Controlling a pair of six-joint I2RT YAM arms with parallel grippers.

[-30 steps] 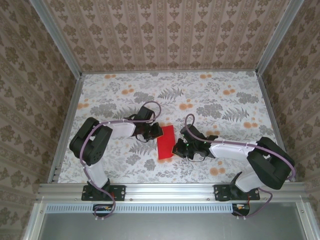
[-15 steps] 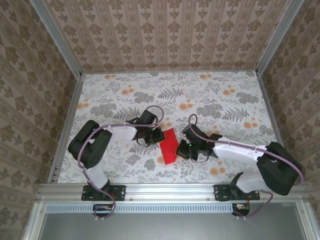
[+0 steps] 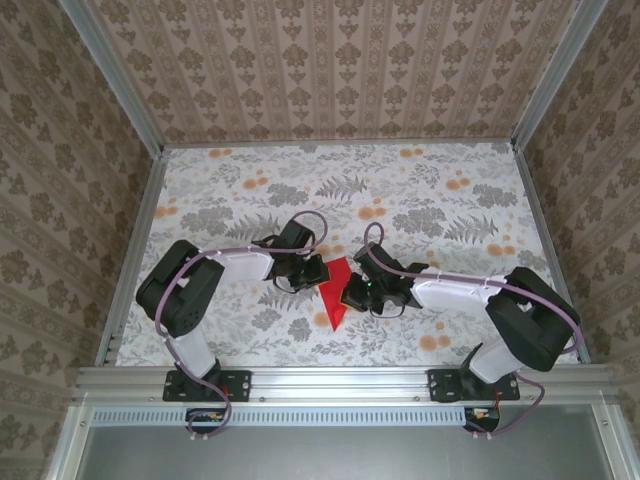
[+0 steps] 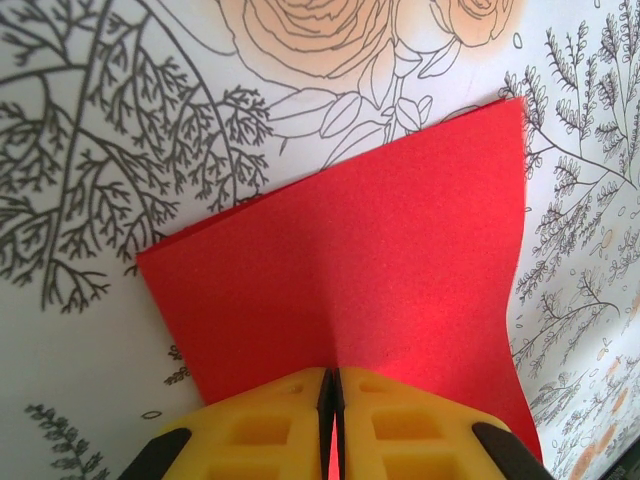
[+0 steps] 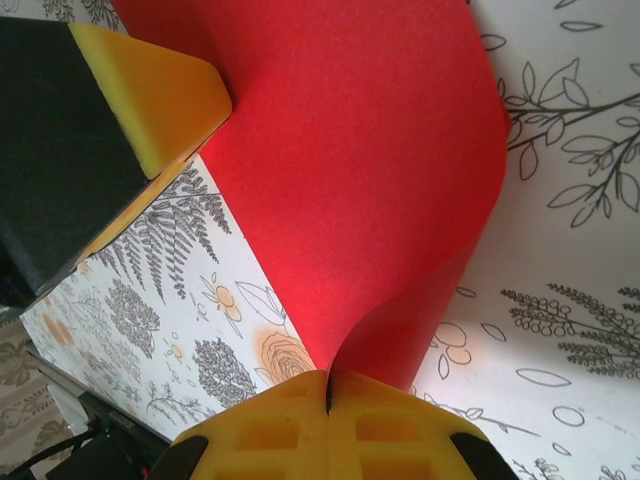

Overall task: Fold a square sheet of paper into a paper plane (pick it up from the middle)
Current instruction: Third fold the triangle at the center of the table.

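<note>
The square sheet of paper [image 3: 337,290] is bright red and hangs bent between my two grippers over the middle of the table. My left gripper [image 3: 318,268] is shut on its left edge; in the left wrist view the paper [image 4: 350,270] spreads away from the closed yellow fingertips [image 4: 270,415] of the left gripper [image 4: 332,385]. My right gripper [image 3: 350,293] is shut on the right edge. In the right wrist view the sheet [image 5: 350,150] curls up out of the right gripper [image 5: 327,388], and the left gripper's yellow finger [image 5: 150,90] touches its far corner.
The floral tablecloth [image 3: 400,200] covers the table, bounded by metal rails [image 3: 130,250] at the sides and patterned walls behind. Both arms lie low, elbows toward the near corners.
The right gripper has moved left toward the left gripper, and the flat rectangle of red paper has buckled and lifted into a bent, pointed shape. The left gripper shifted slightly toward the near edge of the table.
</note>
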